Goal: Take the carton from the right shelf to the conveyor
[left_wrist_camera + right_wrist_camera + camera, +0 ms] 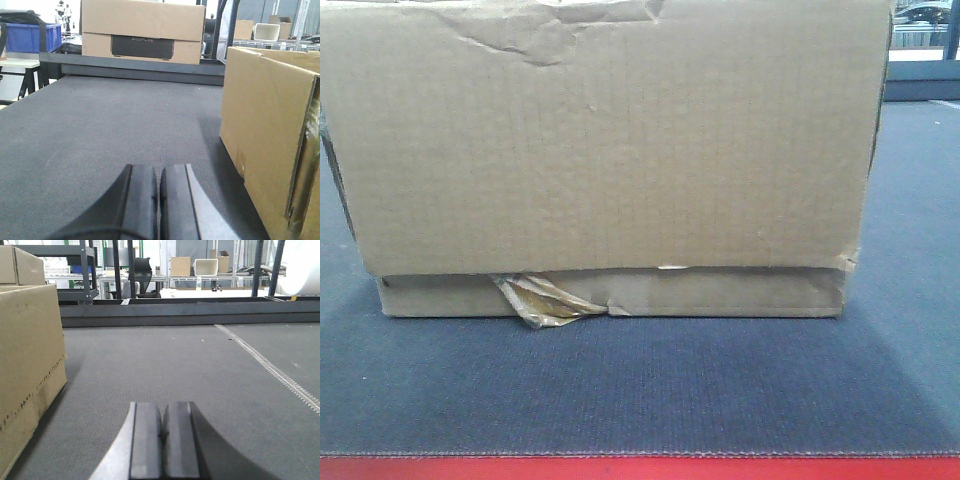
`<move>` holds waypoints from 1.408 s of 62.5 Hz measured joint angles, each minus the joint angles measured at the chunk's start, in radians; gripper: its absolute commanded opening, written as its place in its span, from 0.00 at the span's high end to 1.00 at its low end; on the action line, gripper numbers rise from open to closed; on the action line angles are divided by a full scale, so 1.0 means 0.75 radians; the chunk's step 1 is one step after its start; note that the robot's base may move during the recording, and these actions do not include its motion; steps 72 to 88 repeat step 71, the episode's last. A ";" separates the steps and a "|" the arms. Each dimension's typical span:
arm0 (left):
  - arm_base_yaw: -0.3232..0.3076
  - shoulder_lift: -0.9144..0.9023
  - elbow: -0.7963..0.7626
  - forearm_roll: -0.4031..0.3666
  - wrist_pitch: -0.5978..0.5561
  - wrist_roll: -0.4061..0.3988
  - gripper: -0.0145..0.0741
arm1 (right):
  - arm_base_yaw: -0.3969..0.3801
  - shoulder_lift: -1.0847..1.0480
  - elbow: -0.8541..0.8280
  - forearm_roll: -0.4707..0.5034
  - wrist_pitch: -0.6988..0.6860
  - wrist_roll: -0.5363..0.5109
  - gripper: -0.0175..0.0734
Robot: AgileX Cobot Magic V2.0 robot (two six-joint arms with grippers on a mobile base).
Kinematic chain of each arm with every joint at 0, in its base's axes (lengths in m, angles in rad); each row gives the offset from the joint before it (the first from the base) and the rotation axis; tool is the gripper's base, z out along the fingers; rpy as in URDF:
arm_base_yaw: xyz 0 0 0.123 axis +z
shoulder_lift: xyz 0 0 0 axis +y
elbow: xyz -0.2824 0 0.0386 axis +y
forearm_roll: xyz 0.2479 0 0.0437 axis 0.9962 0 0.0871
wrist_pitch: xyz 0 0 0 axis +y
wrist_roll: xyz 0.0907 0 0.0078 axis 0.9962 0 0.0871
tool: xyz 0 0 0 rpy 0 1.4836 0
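On the conveyor (640, 390) sits the carton (610, 150); only wrist views show both pincers (159, 200) (162, 440) clenched empty.

Creased carton (610, 140) on dark conveyor (640, 385), tape twist (542, 300) below

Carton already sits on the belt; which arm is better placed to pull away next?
Neither clearly. The carton rests on the conveyor; left end effector and right end effector both flank it, shut and empty.
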 measured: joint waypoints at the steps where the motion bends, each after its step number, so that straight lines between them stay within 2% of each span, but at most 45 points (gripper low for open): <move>1: 0.000 0.000 0.000 0.000 0.000 0.000 0.82 | 0.000 0.000 0.000 0.000 0.000 0.000 0.88; 88: 0.000 0.000 0.000 0.000 0.000 0.000 0.82 | 0.000 0.000 0.000 0.001 -0.001 0.000 0.88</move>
